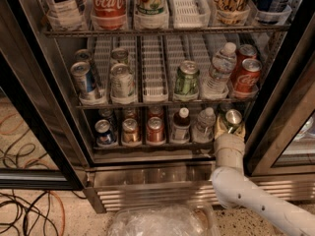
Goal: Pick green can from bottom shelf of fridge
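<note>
One relation matters: green can [233, 117] sits upright at tip of gripper [230, 127], straight ahead, long axis vertical, in rightmost lane of bottom shelf [147, 146]. Water bottle [204, 125] just left of gripper. Grip state: cannot tell.

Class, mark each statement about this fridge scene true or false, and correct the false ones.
1. The gripper is at the green can, at the right end of the bottom shelf. True.
2. The green can lies on its side. False: it stands upright.
3. A water bottle stands beside the green can. True.
4. The Coca-Cola cans stand at the left end of the middle shelf. False: they stand at its right end.
</note>
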`<state>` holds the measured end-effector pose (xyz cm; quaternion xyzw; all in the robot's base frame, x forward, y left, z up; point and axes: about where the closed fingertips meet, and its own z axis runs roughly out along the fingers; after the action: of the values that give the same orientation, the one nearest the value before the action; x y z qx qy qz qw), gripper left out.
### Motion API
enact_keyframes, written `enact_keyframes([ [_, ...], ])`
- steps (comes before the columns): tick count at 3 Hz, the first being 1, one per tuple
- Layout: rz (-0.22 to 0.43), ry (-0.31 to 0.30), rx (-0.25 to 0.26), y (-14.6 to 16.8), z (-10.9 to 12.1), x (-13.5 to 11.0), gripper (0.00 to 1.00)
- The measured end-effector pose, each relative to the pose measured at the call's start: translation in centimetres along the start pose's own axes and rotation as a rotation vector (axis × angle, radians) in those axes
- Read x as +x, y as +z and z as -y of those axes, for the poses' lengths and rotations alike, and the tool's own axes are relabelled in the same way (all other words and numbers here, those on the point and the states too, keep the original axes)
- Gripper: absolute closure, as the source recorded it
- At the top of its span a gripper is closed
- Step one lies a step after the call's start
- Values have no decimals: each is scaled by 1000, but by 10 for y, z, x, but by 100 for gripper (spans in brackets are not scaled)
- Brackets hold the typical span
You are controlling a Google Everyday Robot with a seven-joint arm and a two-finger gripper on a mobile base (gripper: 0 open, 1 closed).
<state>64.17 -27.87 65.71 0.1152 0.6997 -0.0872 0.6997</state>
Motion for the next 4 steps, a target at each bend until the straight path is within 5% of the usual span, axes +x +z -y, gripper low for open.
enact_keyframes([
  [2, -37, -23, -68, -20, 13, -2, 100],
  [4, -76, -75, -218, -56, 9, 0, 100],
])
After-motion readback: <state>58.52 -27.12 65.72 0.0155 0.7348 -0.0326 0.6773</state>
